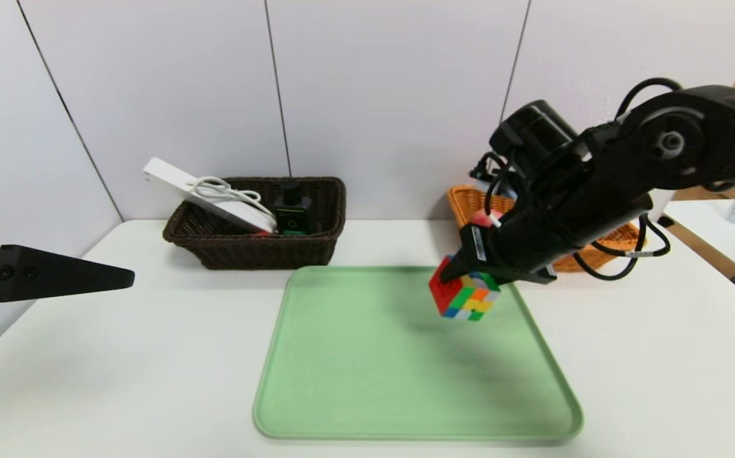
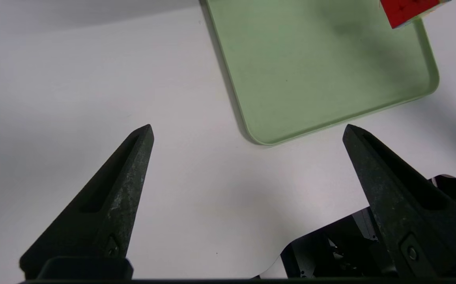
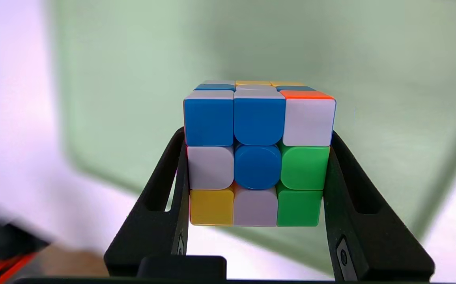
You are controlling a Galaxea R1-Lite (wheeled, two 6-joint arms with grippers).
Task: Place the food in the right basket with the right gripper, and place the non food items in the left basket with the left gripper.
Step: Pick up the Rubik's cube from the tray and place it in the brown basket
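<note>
Scrambled multicolour cube (image 3: pixel 257 157) clamped in right pincer (image 3: pixel 256 185); left pincer (image 2: pixel 247 132) spread wide

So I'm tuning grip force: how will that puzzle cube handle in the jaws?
The cube looks rigid, with flat faces, so it probably won't roll. Its glossy tiles may slip. The right gripper clamps opposite faces, which likely holds it square.

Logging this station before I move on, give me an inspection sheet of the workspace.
Surface: white table, green tray bare.
Job's things: Rubik's cube held above the tray; dark basket holds a white power strip and a black device; orange basket mostly hidden.
Clutter: nothing seen.
Grippers: right gripper shut on the cube; left gripper open, over the table's left.
Cables: black leads on the right arm.
Surroundings: white wall panels; side table with small items.
</note>
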